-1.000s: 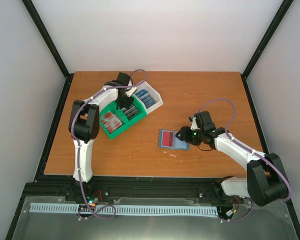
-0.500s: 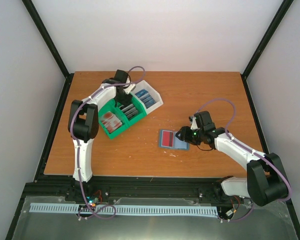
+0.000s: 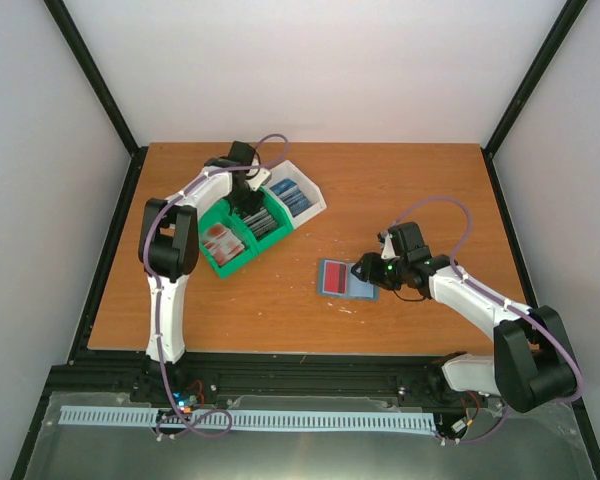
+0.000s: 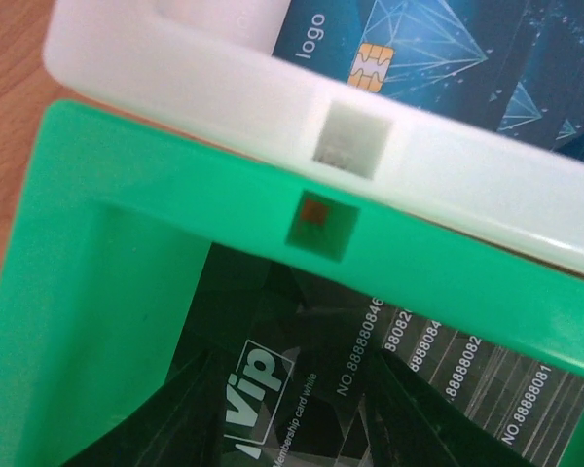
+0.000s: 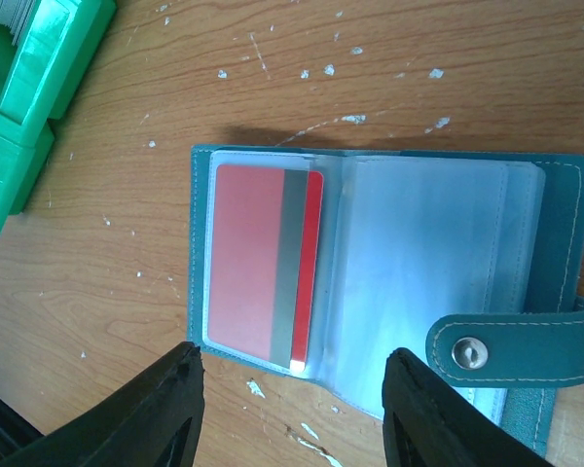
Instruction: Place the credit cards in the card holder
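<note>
right gripper (image 5: 294, 358) hangs low over one edge of the card holder (image 5: 563, 243), jaws standing apart with nothing pinched between them. the holder lies open flat on the table (image 5: 419, 78), one red card (image 5: 248, 258) with a grey band in its left sleeve and the snap strap (image 5: 511, 348) across the other sleeve's corner. farther back, left gripper (image 3: 248, 200) is down at the green bin (image 4: 107, 243); its jaws are apart. dark cards (image 4: 302, 389) lie in that bin, blue cards (image 4: 448, 49) in the white bin (image 4: 195, 58) touching it.
</note>
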{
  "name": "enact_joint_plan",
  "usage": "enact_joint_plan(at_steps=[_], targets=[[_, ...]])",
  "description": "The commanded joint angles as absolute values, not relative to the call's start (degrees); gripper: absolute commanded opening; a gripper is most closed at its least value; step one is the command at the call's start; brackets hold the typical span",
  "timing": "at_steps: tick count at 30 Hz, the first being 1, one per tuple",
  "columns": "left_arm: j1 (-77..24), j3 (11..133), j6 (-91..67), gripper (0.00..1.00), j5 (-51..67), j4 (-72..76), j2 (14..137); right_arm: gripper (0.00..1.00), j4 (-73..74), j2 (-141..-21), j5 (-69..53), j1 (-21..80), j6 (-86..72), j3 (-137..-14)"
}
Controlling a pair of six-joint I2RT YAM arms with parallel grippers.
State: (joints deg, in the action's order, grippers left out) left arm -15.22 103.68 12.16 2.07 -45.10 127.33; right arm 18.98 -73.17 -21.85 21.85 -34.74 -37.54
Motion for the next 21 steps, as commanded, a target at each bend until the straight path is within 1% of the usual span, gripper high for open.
enact_joint_plan(at_steps=[1, 8, 15, 21], targets=[[-14.15, 106.49, 12.13, 0.42, 3.68, -47.02, 128.56, 0.51, 18.0, -73.04, -21.8, 22.28, -33.95, -37.53], [-13.98, 106.95, 11.8, 0.32, 1.93, -47.13, 129.16, 0.51, 17.92, -73.27, -21.76, 22.31, -33.91, -37.6], [-13.97, 108.31, 11.69, 0.26, 1.32, -47.73, 129.19, 0.51, 17.85, -73.2, -21.62, 22.32, -33.9, -37.58], [-13.89, 109.62, 11.32, 0.24, 1.31, -48.49, 129.31, 0.5, 18.02, -72.98, -21.49, 22.39, -33.91, -37.53]])
